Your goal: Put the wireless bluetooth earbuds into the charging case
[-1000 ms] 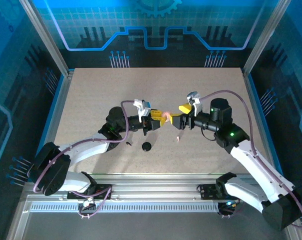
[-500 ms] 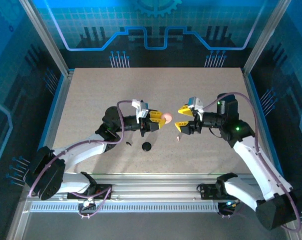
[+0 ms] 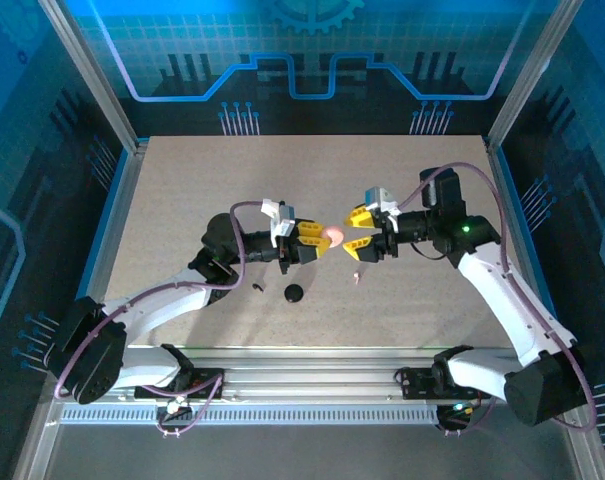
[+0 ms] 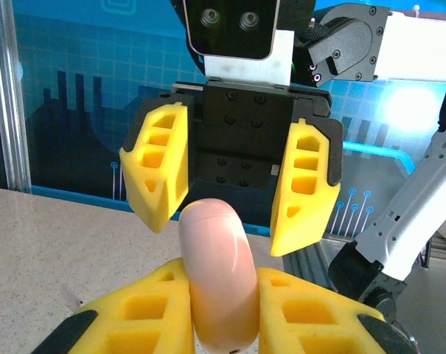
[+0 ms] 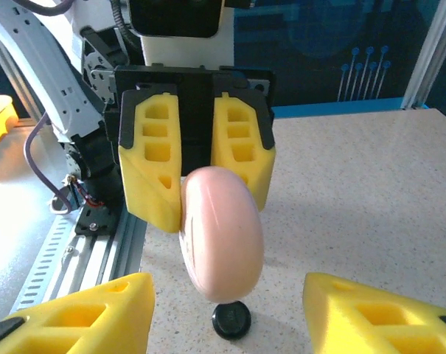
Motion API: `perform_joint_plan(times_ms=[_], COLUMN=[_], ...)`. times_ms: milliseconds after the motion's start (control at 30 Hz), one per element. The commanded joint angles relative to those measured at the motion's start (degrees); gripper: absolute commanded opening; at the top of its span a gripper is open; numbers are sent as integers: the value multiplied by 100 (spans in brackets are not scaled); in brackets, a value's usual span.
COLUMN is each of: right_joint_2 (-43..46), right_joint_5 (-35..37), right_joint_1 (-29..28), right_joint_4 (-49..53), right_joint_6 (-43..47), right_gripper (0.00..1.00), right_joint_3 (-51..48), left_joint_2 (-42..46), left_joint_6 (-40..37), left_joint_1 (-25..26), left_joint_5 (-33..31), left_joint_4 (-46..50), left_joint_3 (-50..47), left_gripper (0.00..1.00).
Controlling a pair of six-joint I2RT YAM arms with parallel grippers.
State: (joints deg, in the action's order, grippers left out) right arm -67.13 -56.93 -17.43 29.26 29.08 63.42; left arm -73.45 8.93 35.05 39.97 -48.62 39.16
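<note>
My left gripper (image 3: 322,241) is clamped on the pink charging case (image 3: 333,235), holding it above the table (image 3: 182,190). My right gripper (image 3: 351,232) faces it with jaws spread wide. The case looks closed, and a pale earbud (image 3: 357,277) and a black earbud (image 3: 255,287) lie on the table, so I judge that opening and loading are both left to do.

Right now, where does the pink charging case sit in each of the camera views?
Top external: the pink charging case, close to picture centre.
Left wrist: bottom centre, squeezed between that camera's own yellow fingers.
Right wrist: picture centre, a black disc just below it.
Shared landmark: the left gripper, its yellow fingers clamped on the case.
</note>
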Motion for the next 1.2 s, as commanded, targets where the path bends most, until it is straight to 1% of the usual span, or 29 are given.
perform_joint_plan(times_ms=[0,167,267,300,633,733,867,933,1000,1033,1067,1133,1167], right_joint_2=[-127,-268,-362,-395,-619,-665,-670,-638,-601,-573,-540,-472,-433], right_joint_5=[-323,-508,-643,-646,-749,-741,-650,-555,-440,-374,-291,-57,70], right_joint_1=[-120,-174,-190,-192,-241,-250,-249,-249,-249,-245,-249,-244,-251], right_joint_4=[492,696,934,1016,1315,1420,1434,1438,1450,1466,1497,1521,1563], right_joint_6=[372,574,768,812,1087,1166,1195,1197,1197,1204,1213,1214,1234], right_gripper=[53,49,42,41,38,35,27,25,24,23,22,19,18], right_joint_3=[287,438,568,615,783,838,848,856,856,865,865,852,848], left_joint_2=[164,138,103,107,78,61,59,50,37,33,24,45,74], left_joint_6=[-101,-99,-74,-58,-11,-13,-19,-33,-148,-204,-266,-463,-621], left_joint_1=[29,36,29,29,30,33,36,29,33,29,34,32,32], left_joint_5=[131,160,216,220,205,204,198,182,157,140,102,59,38], left_joint_4=[-27,5,0,-1,-47,-42,2,20,21,-8,-33,30,183], left_joint_3=[118,114,145,145,180,184,206,197,158,125,89,40,31], left_gripper=[21,21,21,21,21,21,21,22,25,29,36,42,48])
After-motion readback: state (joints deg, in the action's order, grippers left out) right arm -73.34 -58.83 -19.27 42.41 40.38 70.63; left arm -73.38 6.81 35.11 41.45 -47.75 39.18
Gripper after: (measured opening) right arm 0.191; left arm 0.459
